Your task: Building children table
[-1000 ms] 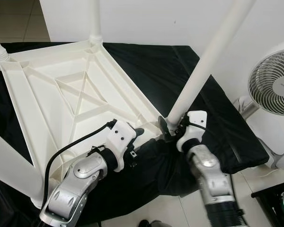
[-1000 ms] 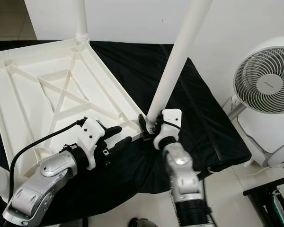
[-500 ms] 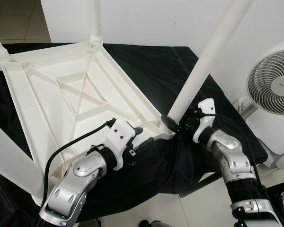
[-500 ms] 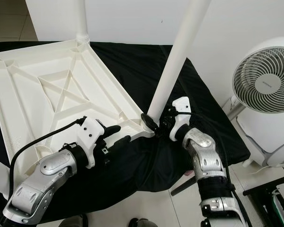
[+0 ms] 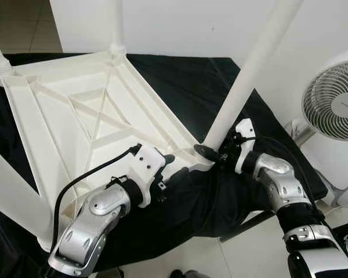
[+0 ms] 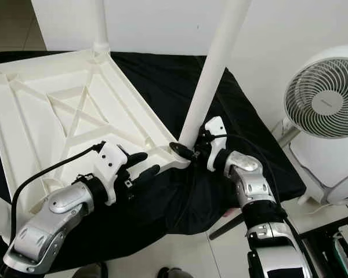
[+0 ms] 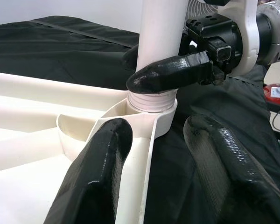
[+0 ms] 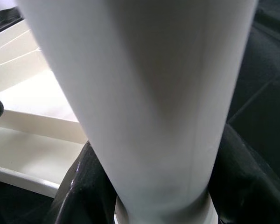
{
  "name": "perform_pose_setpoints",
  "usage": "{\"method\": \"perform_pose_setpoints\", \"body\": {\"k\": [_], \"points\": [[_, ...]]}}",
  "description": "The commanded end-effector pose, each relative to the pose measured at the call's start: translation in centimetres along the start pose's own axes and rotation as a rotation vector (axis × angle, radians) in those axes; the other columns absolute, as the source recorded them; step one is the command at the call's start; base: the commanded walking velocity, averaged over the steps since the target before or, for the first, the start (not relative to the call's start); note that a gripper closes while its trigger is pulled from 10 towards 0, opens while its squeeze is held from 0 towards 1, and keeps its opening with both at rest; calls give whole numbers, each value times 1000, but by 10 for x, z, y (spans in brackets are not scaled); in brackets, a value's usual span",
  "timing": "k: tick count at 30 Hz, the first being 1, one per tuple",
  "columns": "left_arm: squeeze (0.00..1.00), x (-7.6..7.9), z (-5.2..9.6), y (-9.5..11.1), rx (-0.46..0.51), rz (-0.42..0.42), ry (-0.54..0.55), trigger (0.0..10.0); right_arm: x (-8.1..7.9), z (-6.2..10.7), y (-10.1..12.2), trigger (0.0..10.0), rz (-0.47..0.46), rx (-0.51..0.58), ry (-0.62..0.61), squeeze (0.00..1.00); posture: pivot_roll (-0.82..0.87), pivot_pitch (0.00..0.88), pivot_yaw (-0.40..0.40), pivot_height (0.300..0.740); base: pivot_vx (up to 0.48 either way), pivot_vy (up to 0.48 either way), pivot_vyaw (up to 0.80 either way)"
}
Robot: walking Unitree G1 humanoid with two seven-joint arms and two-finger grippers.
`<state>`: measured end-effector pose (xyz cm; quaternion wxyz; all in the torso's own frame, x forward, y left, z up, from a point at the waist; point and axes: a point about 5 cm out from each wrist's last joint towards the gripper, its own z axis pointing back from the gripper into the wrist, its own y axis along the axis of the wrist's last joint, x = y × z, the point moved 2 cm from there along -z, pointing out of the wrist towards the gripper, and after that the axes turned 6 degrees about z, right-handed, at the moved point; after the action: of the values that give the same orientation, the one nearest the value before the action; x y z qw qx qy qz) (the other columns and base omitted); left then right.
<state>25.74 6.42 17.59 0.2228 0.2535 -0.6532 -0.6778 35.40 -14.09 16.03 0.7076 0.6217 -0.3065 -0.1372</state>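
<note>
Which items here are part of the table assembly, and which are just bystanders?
In the job:
upturned white tabletop
table leg at its near corner
right end effector clamping that leg
left end effector at the tabletop's edge

Bystanders:
white fan
black cloth

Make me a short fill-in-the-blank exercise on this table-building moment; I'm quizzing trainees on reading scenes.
1. The right gripper is shut on the base of a white table ____.
2. The table top lies upside down on a ____ cloth.
3. The left gripper is open at the table top's ____.
4. A white ____ stands on the floor to the robot's right.

Missing words: leg; black; corner; fan
</note>
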Motion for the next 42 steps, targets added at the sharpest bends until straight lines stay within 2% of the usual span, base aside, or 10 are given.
{"method": "perform_pose_setpoints", "body": {"k": [1,2,3,12,19,25,30,36,37,42], "points": [[0,1,-1,-1,-6,-1,11,10000,-4,3,-12,0,-13,-43,23,0,152,130,-116,740,0,0,0],[0,1,-1,-1,-6,-1,11,10000,-4,3,-12,0,-13,-43,23,0,152,130,-116,740,0,0,0],[0,1,-1,-2,-6,1,10,10000,-3,4,-13,10000,-26,-45,-12,0,147,133,-116,740,0,0,0],[0,3,-1,-3,-11,4,1,10000,2,8,-17,10000,-61,-53,-241,0,137,140,-115,740,0,0,0],[0,7,1,-5,-20,15,-11,10000,-12,6,-16,10000,-133,-27,-482,0,128,151,-108,740,0,0,0],[0,7,0,-5,-23,16,-18,10000,-27,1,-13,10000,-273,-27,-818,0,127,149,-105,740,0,0,0],[0,7,-1,-6,-23,17,-21,10000,-35,-4,-2,10000,-258,-16,-943,0,128,146,-108,740,0,0,0],[0,8,-1,-6,-22,17,-19,10000,-34,-4,3,10000,-273,-2,-945,0,128,142,-110,740,0,0,0],[0,7,-1,-6,-22,17,-18,10000,-32,0,2,10000,-278,-5,-955,1000,129,142,-116,740,0,0,0],[0,7,-1,-6,-17,19,-10,10000,-29,8,0,10000,-265,-25,-950,1000,128,139,-121,740,0,0,0]]}}
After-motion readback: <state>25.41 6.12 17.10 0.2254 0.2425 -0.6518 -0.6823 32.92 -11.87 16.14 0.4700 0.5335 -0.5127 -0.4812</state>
